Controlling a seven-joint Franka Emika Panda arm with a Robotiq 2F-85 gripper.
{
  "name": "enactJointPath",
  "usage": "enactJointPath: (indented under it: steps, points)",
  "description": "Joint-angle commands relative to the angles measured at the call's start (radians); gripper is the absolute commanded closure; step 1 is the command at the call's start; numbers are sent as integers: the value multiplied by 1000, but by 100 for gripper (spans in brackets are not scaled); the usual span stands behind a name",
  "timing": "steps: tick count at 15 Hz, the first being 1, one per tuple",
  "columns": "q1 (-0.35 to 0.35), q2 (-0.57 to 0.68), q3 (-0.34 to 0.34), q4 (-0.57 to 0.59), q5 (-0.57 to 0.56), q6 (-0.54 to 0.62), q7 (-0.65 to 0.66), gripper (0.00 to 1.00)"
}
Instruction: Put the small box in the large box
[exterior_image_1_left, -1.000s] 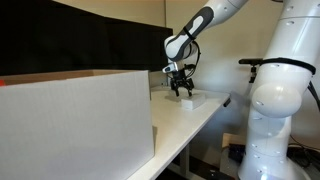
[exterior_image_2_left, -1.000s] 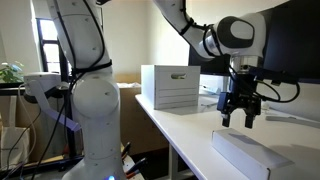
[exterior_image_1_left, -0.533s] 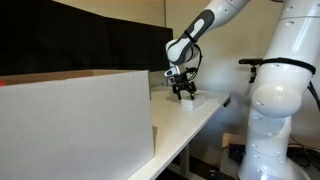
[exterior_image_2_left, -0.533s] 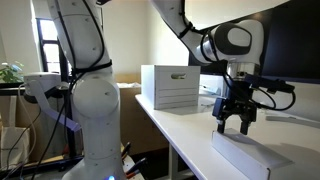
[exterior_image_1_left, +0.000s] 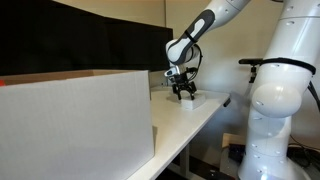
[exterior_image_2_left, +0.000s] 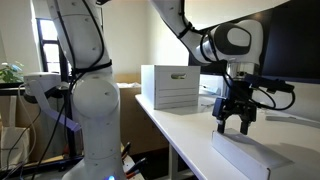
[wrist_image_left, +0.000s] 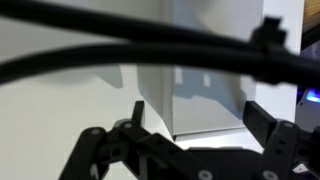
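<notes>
The large box (exterior_image_1_left: 75, 125) dominates the near left end of the white table (exterior_image_1_left: 185, 125) in an exterior view, its sides white and its top rim brown cardboard. Well apart from it, toward the far right, the small box (exterior_image_2_left: 245, 157) lies flat on the tabletop.

The arm (exterior_image_1_left: 203, 22) reaches down over it, and the gripper (exterior_image_2_left: 234, 127) hangs just above, spread wide and holding nothing. In the wrist view the fingertips (wrist_image_left: 138, 112) stand either side of the small box's pale top; we cannot tell whether they touch it.

We judge the small box light and fairly stiff — thin card with a smooth, perhaps slippery skin that a hard squeeze could dent. We would take it across its narrow width, near the middle of its length, so it rides level over the large box's rim.
</notes>
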Motion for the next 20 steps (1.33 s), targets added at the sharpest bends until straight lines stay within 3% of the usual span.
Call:
enactJointPath:
  steps: [1,7,8,16,20]
  points:
    - [-9,0,9,1,2,-2,-2,0]
    - [-16,-23,3,-10,9,-2,5,0]
    - [-52,-98,-28,-48,-27,-26,-38,0]
    - [-138,-208,-113,-76,-87,-69,-79,0]
    - [-121,-201,-110,-120,-111,-10,-82,0]
